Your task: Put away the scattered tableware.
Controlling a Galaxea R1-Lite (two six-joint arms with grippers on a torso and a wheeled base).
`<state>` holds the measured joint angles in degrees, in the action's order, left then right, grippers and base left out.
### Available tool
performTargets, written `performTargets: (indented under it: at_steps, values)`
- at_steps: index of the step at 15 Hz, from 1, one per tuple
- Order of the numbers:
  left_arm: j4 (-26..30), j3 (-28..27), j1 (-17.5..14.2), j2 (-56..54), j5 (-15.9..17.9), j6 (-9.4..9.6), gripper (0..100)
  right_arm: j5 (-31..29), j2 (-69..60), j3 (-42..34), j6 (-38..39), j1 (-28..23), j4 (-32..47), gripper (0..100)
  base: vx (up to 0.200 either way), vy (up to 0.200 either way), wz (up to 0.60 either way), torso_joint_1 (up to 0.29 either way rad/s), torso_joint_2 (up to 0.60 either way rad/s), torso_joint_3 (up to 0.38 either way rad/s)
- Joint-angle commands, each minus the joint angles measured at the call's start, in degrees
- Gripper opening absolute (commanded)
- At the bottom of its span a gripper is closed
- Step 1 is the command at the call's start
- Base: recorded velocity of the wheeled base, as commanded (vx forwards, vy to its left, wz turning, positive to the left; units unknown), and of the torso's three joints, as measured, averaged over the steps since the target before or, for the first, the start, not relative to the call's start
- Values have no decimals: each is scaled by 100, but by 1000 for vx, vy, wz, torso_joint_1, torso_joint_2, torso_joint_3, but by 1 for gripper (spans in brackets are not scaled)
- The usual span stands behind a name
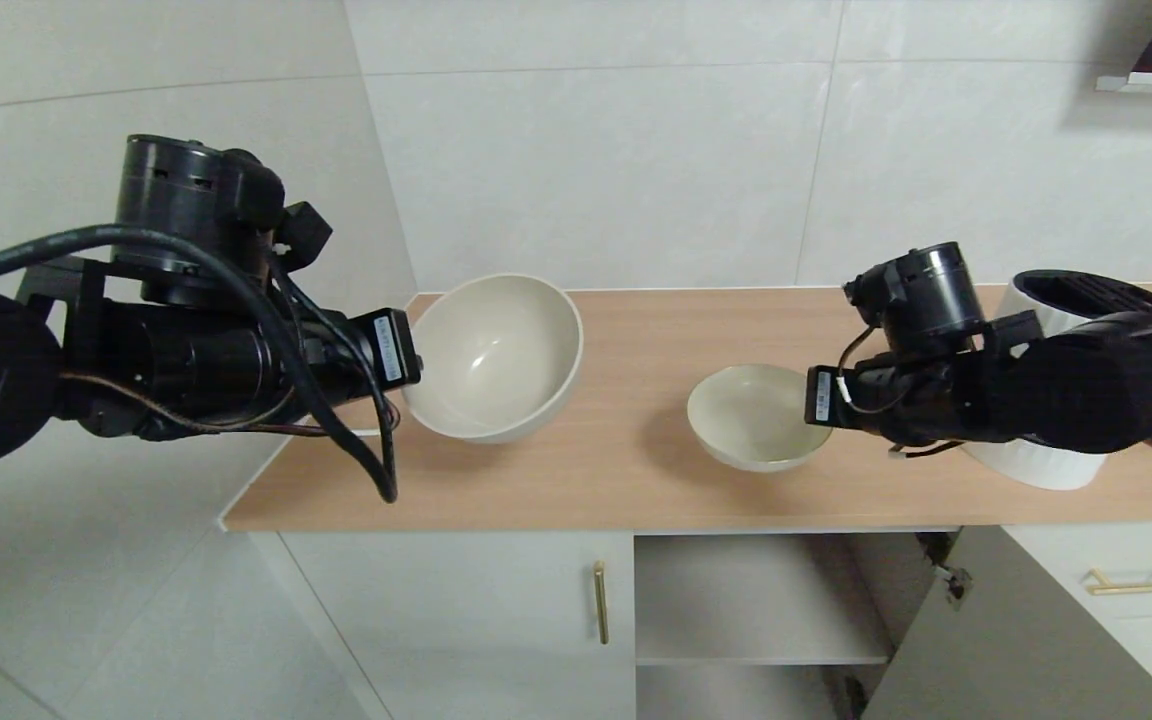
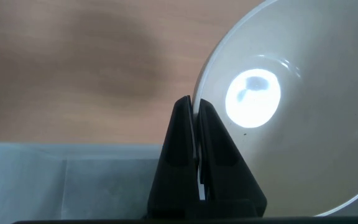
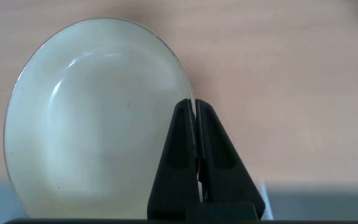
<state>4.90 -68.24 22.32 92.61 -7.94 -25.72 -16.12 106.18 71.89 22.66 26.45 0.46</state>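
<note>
— Where is the large bowl (image 1: pixel 496 355)?
— Toward 9 o'clock over the wooden tabletop (image 1: pixel 636 480). It is tilted, with its pale hollow in plain sight. The left gripper (image 2: pixel 195 109) is pinched tight on its rim at the bowl's 9 o'clock edge, one finger inside and one outside.
— And the small bowl (image 1: pixel 751 415)?
— Near the middle of the tabletop, at the large bowl's 4 o'clock and apart from it. The right gripper (image 3: pixel 196 111) is clamped on its rim at 3 o'clock. I cannot tell whether its base touches the wood.
— Anything else?
— A white round container (image 1: pixel 1036 465) with a dark slotted top stands at the small bowl's 3 o'clock, partly behind the right arm. At 6 o'clock, under the tabletop, a cabinet (image 1: pixel 756 600) stands open and shows a shelf (image 1: pixel 761 655).
</note>
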Motion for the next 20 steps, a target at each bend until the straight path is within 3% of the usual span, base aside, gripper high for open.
performTargets:
  at_steps: [1, 5, 9, 12, 14, 20]
  values:
    - [11, 162, 35, -138, -6, -3, 0, 100, -932, -131, 309, 237, 446, 0, 0, 0, 0, 0, 0, 0]
    - [2, 716, 106, -490, -33, -12, 0, 179, -1337, -307, 889, 440, 780, 0, 0, 0, 0, 0, 0, 0]
    - [2, 1340, 299, -832, -94, -38, 0, 109, -1943, -993, 1100, 782, 771, 0, 0, 0, 0, 0, 0, 0]
    - [-7, 1876, 308, -1158, -94, -56, 0, -164, -2260, -1432, 1118, 1134, 771, 0, 0, 0, 0, 0, 0, 0]
    - [-7, 2333, 440, -1580, -94, -65, 0, -674, -2471, -1863, 1364, 1688, 771, 0, 0, 0, 0, -45, 106, 74]
    - [-7, 2518, 519, -1738, -77, -65, 0, -709, -2409, -2469, 1548, 1837, 745, 0, 0, 0, 0, -177, 460, 277]
